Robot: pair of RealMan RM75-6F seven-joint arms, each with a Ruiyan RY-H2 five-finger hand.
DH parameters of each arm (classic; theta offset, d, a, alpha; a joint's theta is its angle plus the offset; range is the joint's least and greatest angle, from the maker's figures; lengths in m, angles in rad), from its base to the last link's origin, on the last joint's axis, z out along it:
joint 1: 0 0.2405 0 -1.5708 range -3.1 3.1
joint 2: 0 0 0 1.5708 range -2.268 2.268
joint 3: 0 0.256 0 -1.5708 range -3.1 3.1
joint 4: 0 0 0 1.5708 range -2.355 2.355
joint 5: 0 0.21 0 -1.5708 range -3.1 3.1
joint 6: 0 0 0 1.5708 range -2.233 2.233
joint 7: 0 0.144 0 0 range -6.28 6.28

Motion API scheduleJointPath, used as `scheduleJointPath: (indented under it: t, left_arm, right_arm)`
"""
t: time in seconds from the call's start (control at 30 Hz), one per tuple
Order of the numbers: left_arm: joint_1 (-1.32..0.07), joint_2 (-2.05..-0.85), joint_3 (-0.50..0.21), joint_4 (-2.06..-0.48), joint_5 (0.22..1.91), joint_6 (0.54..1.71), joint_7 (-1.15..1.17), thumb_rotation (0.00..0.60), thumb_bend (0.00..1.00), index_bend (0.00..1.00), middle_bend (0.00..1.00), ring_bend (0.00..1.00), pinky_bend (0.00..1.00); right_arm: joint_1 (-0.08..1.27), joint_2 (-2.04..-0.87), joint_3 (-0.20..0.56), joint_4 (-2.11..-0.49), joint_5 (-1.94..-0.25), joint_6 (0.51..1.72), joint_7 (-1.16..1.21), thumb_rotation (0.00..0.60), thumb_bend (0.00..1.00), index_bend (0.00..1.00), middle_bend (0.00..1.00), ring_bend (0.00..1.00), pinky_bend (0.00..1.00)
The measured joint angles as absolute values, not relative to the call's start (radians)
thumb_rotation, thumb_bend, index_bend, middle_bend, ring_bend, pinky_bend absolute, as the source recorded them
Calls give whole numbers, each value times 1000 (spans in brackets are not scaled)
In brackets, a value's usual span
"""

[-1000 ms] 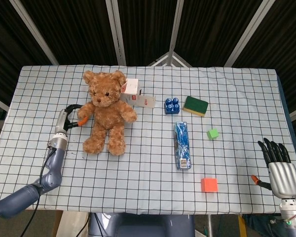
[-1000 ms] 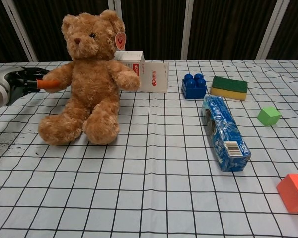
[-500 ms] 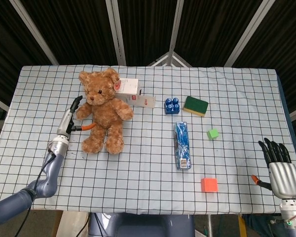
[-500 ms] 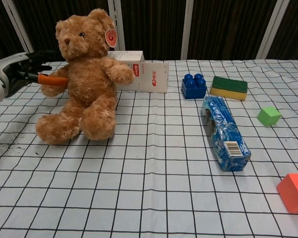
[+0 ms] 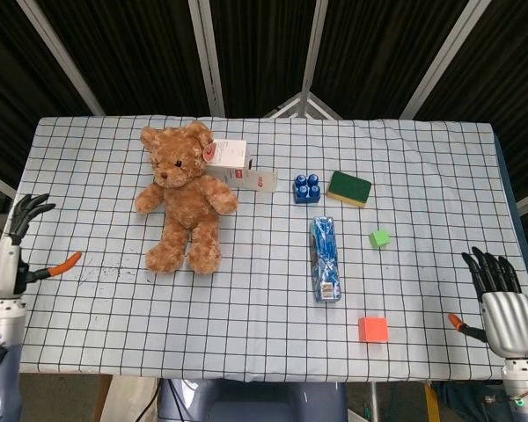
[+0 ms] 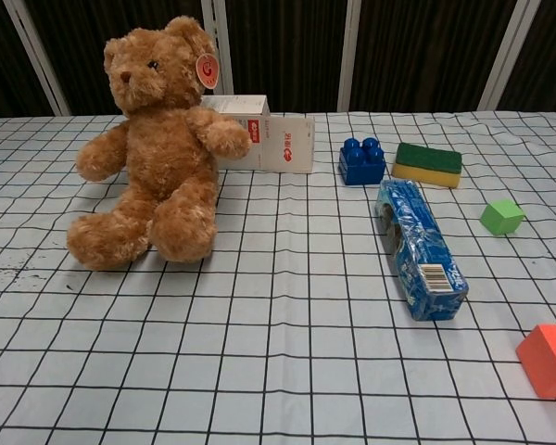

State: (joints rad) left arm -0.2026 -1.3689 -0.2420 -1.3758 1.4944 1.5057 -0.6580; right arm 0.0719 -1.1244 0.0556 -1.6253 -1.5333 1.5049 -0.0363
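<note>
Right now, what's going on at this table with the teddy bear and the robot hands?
Neither hand holds anything. The left hand is open at the table's left edge, apart from the teddy bear, the thing nearest it. The bear sits upright in front of a white carton. The right hand is open off the table's right corner, nearest the orange block. A blue packet lies mid-table.

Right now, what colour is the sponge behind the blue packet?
The sponge is green over yellow, clearest in the chest view.

Even overhead light falls across my desk [image 5: 422,176], bright against a dark backdrop at twelve o'clock. Shadows under the teddy bear [image 6: 157,139] stay soft; both views are sharp, without glare.
</note>
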Motion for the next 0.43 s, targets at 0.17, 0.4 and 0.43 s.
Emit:
scheduleJointPath:
  t: [0.17,0.4,0.43]
  left_arm:
    - [-135,-1328,-219,-1376,1438,1542,-449,600,332,279,126,0,0]
    - [-87,-1303,-214,-1396,1358,1571,-264,600,335,278,114,0,0]
    - [-81,-1299,-214,-1403,1349,1574,-254,600,335,278,114,0,0]
  right_arm:
    - [71,-1124,54,-1625,-1538,1507,-36,600,151,0,0,0,0]
    - [70,-1122,55,-1624,-1535,1508,-46,600,151,0,0,0,0]
    - [69,-1123,56,-1624,-1532,1509,-48,600,151,0,0,0,0]
